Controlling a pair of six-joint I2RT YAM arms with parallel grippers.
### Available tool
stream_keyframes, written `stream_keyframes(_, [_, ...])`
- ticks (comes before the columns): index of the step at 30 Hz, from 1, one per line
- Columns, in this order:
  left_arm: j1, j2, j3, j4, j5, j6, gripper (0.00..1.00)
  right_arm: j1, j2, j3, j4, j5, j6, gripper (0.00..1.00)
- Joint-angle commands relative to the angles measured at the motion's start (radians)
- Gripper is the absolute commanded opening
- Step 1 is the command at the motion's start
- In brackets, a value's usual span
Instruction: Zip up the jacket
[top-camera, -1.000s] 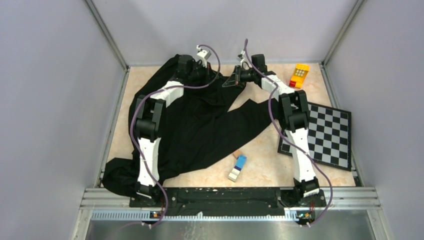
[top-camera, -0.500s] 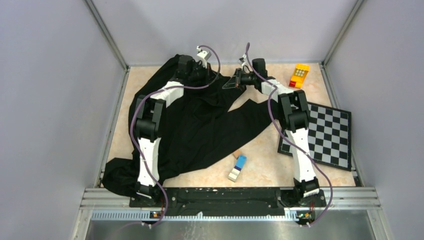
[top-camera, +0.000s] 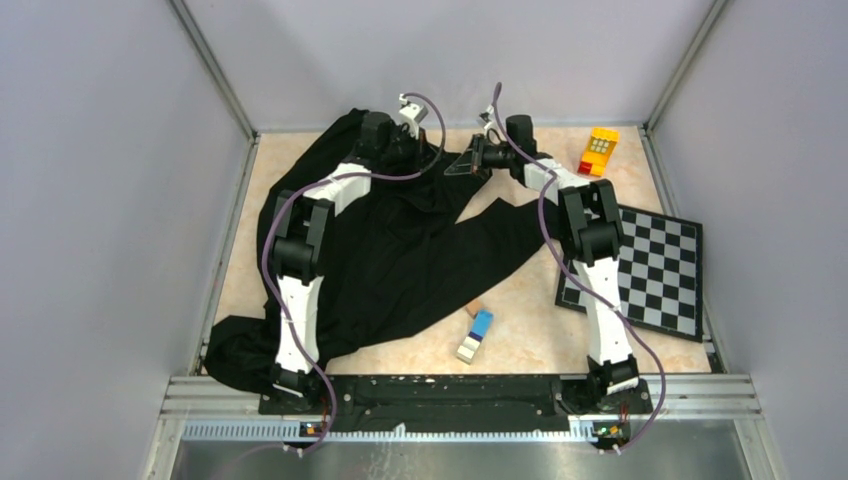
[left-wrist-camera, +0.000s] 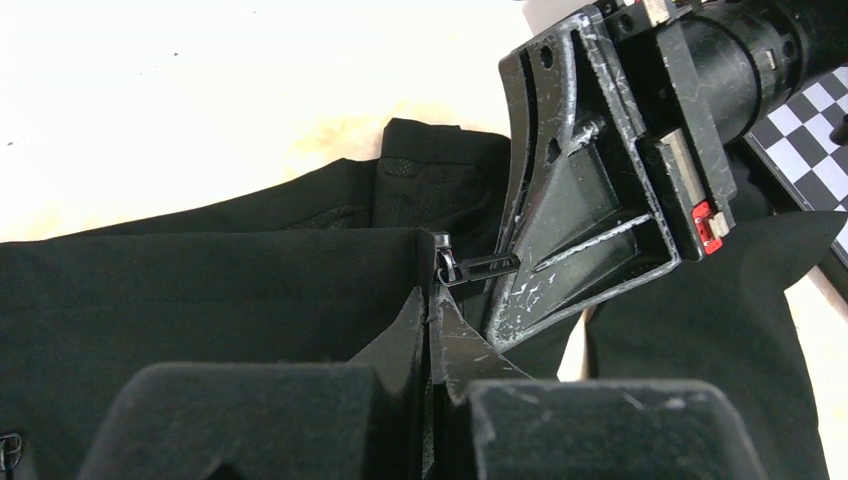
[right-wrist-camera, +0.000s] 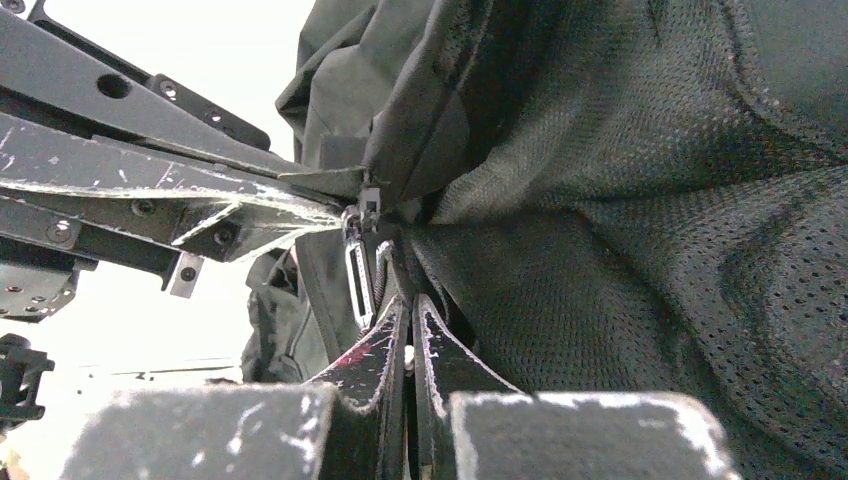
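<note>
**Top external view: both grippers meet at the jacket zipper**

The black jacket (top-camera: 400, 250) lies rumpled over the left and middle of the table (top-camera: 520, 300), with one sleeve trailing to the near left corner. At the far edge, the left gripper (top-camera: 432, 152) and the right gripper (top-camera: 462, 163) face each other, tips almost touching.

In the left wrist view, the left gripper (left-wrist-camera: 432, 330) has its jaws closed, pinching the fabric edge just below the zipper slider (left-wrist-camera: 444, 264). In the right wrist view, the right gripper (right-wrist-camera: 408, 320) has its jaws pressed together on the zipper pull (right-wrist-camera: 358, 282), and mesh lining fills the right of the frame.

A chequered board (top-camera: 640, 270) lies at the right, a yellow block (top-camera: 600, 150) at the far right, and a blue-and-white block (top-camera: 476, 333) near the middle.
</note>
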Motion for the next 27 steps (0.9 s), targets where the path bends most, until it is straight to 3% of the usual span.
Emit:
stream_keyframes(1, [-0.005, -0.066, 0.004, 0.018, -0.011, 0.018, 0.00, 0.003, -0.096, -0.008, 0.050, -0.012, 0.005, 0.00])
stream_keyframes(27, [-0.007, -0.081, -0.014, 0.007, -0.006, 0.051, 0.00, 0.001, -0.067, 0.005, 0.045, 0.035, 0.042, 0.00])
